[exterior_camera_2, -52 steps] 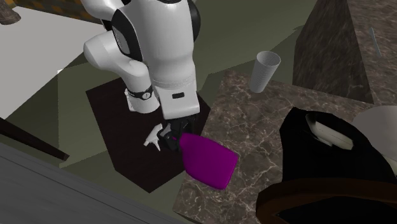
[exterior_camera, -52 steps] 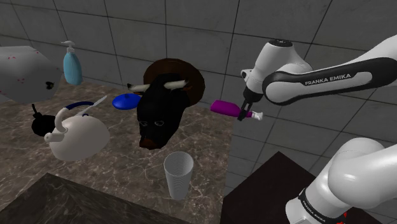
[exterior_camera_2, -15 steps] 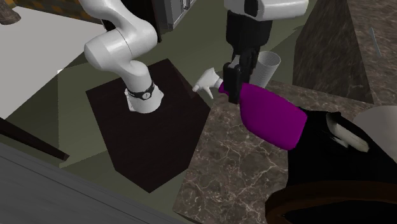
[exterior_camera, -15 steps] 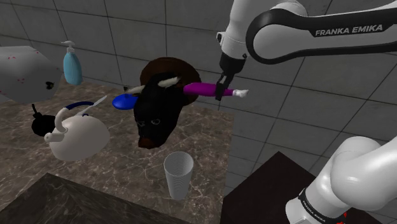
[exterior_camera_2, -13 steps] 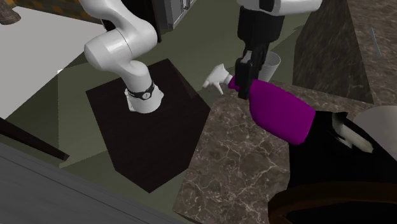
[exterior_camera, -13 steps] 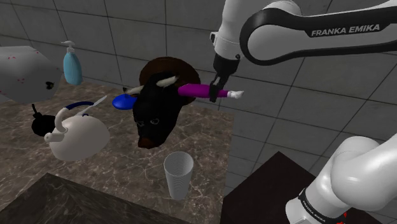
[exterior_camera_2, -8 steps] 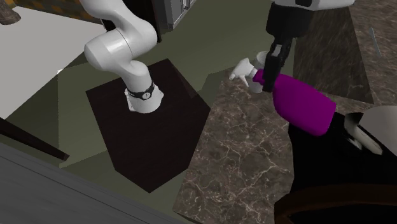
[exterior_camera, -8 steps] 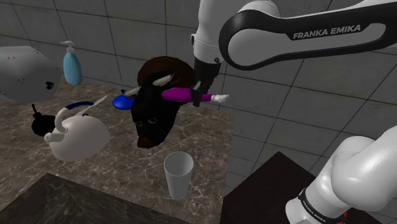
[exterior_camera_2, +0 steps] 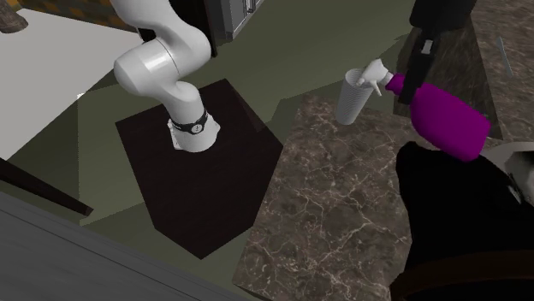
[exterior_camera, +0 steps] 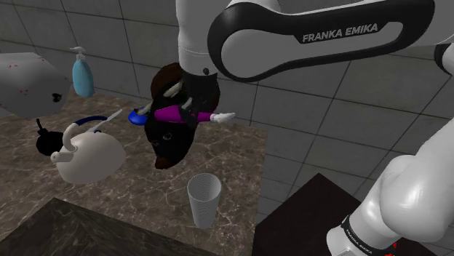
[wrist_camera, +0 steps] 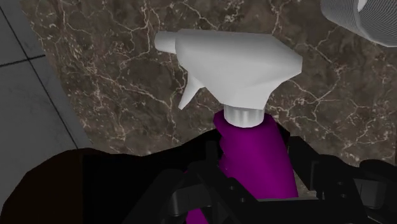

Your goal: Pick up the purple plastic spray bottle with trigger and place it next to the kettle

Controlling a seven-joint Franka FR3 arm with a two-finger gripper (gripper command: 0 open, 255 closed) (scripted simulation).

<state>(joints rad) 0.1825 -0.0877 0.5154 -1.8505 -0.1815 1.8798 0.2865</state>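
Swung inward over the counter (exterior_camera: 236, 164), the gripper (exterior_camera_2: 412, 73) clamps the purple spray bottle (exterior_camera_2: 447, 120) by its neck; descending early would knock it into the bull's head (exterior_camera: 166, 138) just below.

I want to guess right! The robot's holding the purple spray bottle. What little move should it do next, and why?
Probably shift it toward the shoulder view's left, staying high. The gripper holds the purple spray bottle above the black bull head, and the white kettle sits farther left on the counter.

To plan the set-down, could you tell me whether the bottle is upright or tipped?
Tipped: the bottle lies sideways in the pincer, above the counter.
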